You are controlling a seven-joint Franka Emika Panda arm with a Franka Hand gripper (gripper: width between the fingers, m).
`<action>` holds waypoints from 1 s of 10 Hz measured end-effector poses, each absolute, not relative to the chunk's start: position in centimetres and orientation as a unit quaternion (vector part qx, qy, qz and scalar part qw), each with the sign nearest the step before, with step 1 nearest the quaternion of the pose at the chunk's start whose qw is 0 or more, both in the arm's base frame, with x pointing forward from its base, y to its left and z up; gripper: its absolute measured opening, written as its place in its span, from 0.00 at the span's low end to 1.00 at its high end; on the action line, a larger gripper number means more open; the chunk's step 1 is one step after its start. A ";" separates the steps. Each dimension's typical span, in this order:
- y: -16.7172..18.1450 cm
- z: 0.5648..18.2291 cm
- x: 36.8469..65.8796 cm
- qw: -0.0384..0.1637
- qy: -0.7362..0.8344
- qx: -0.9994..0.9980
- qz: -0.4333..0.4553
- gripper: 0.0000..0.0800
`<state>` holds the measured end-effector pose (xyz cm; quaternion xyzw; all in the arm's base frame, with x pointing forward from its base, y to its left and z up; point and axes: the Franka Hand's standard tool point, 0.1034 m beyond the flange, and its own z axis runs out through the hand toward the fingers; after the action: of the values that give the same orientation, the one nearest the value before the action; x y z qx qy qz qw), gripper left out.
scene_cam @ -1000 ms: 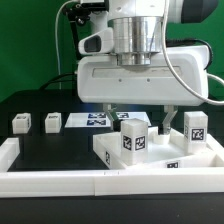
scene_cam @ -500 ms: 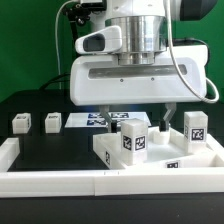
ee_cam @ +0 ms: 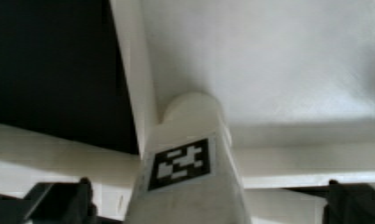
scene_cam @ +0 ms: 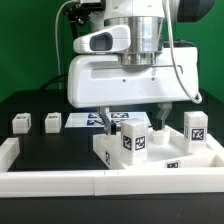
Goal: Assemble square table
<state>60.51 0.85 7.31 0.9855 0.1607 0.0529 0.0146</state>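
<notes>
Left: loose leg (scene_cam: pixel 19 123) and second leg (scene_cam: pixel 52 122) on the matte black desk (scene_cam: pixel 60 148). Centre: hand (scene_cam: pixel 137 118) spread wide, pinching nothing, straddling the upright leg (scene_cam: pixel 133 138), which stands on the slab (scene_cam: pixel 160 160) at lower right of centre. Right: corner leg (scene_cam: pixel 195 125). Parts look like smooth hard white plastic, blocky and tagged. The slab is flat with a raised rim. Risk: an off-centre descent lets a finger (scene_cam: pixel 105 112) clip the upright leg and tip it. Slick plastic may slip when squeezed.
</notes>
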 end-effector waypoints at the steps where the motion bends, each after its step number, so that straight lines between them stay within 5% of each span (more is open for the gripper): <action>1: 0.8 7.3 60.5 0.021 0.187 0.981 0.051 0.81; 2: 0.7 7.3 60.5 0.026 0.211 0.976 0.049 0.81; 3: 0.7 7.3 60.5 0.026 0.204 0.977 0.049 0.65; 4: 0.6 7.3 60.5 0.026 0.203 0.978 0.049 0.65; 6: 0.6 7.3 60.5 0.025 0.203 0.978 0.049 0.36; 10: 0.6 7.3 60.5 0.024 0.173 0.983 0.050 0.36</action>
<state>60.48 0.61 7.29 0.9834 0.1728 0.0498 0.0239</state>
